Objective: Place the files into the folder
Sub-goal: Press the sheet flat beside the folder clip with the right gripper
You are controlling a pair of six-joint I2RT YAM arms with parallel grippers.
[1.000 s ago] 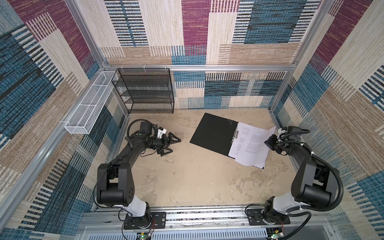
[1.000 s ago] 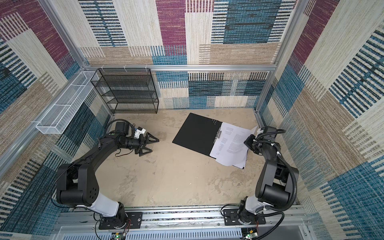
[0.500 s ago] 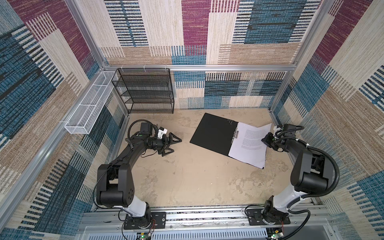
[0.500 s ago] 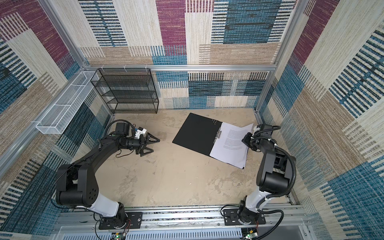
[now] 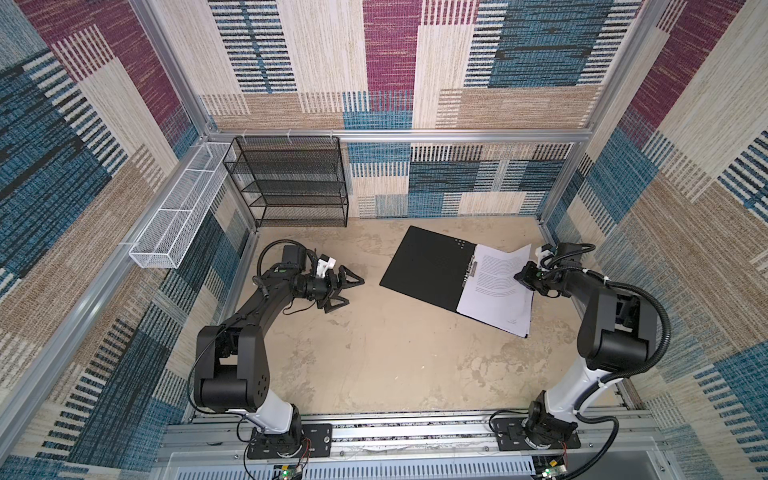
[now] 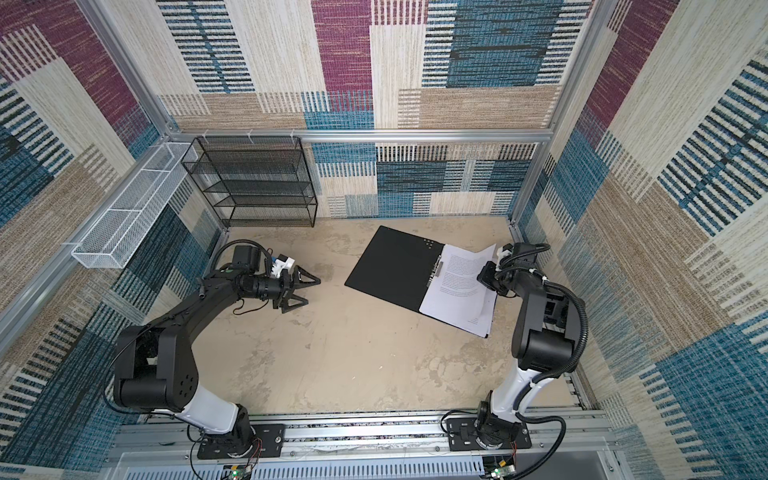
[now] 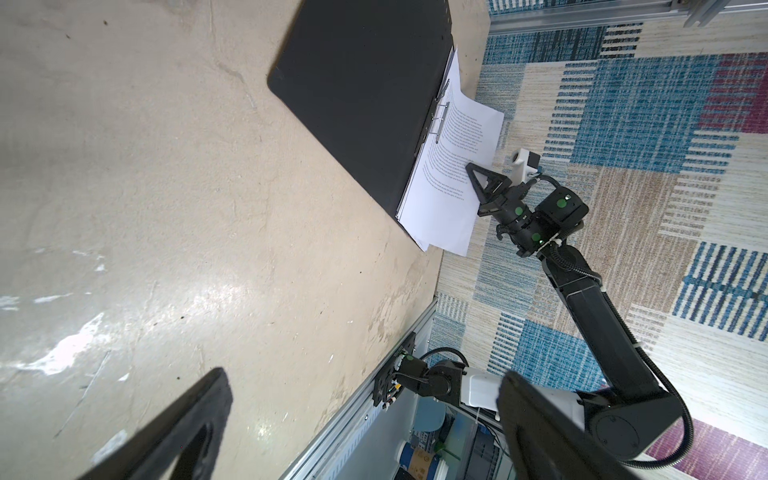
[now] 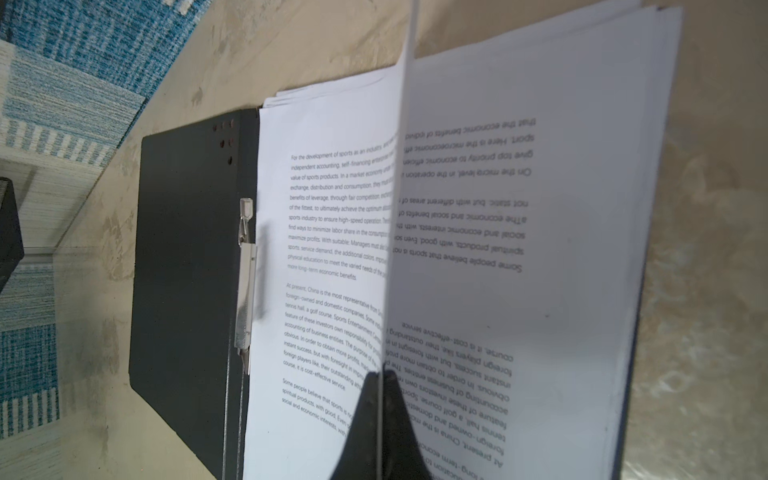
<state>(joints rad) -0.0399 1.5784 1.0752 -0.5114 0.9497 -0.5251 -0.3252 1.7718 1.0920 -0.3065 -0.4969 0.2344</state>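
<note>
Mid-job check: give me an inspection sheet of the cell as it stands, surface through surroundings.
Surface: beige table, stained.
Job's things: folder lies open, black inside up; files stacked on the half nearer the right arm; top sheet lifted.
Clutter: black mesh rack at the back; nothing loose seen.
Grippers: left gripper open, empty, over bare table; right gripper shut on the top sheet's edge.
Cables: cable loop on the left arm and hose on the right arm, both clear of the folder.
Surroundings: patterned wall panels, aluminium frame, white mesh basket on the left wall.
</note>
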